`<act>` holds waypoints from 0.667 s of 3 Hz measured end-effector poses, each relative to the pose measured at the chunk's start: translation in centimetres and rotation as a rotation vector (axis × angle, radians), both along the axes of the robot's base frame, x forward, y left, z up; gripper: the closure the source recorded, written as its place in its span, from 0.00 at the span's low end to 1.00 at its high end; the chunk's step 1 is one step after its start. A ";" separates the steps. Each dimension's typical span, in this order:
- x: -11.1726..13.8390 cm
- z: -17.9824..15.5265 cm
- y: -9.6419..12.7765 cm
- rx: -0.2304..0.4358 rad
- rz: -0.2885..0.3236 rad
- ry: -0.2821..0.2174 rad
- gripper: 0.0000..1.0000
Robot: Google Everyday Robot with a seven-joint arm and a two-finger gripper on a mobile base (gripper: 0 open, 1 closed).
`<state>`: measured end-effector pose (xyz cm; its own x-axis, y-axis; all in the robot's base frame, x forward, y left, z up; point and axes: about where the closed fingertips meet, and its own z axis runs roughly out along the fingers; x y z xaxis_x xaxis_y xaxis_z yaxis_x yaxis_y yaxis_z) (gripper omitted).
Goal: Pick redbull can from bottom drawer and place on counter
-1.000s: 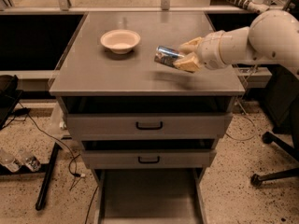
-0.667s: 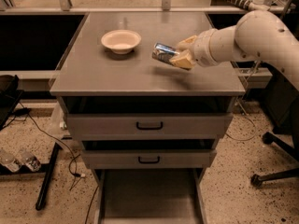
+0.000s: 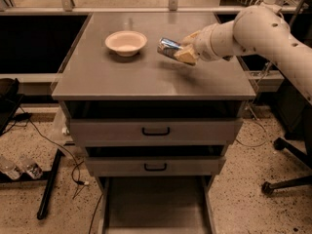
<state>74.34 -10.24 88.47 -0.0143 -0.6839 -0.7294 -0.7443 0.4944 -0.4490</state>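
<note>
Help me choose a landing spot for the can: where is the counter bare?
The claw holds the redbull can tilted over the counter, right of the bowl. Bare: the whole front strip between bowl and front edge, the right side under the arm, and the back behind the bowl. Tightest: the gap between bowl and can.

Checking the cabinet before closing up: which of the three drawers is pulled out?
The bottom drawer, extended toward the camera; the top drawer and middle drawer, with black handles, are pushed in. The gripper holds the redbull can over the counter.
</note>
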 end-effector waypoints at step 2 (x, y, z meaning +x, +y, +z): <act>0.7 -1.2 -0.2 0.017 -0.007 0.024 0.81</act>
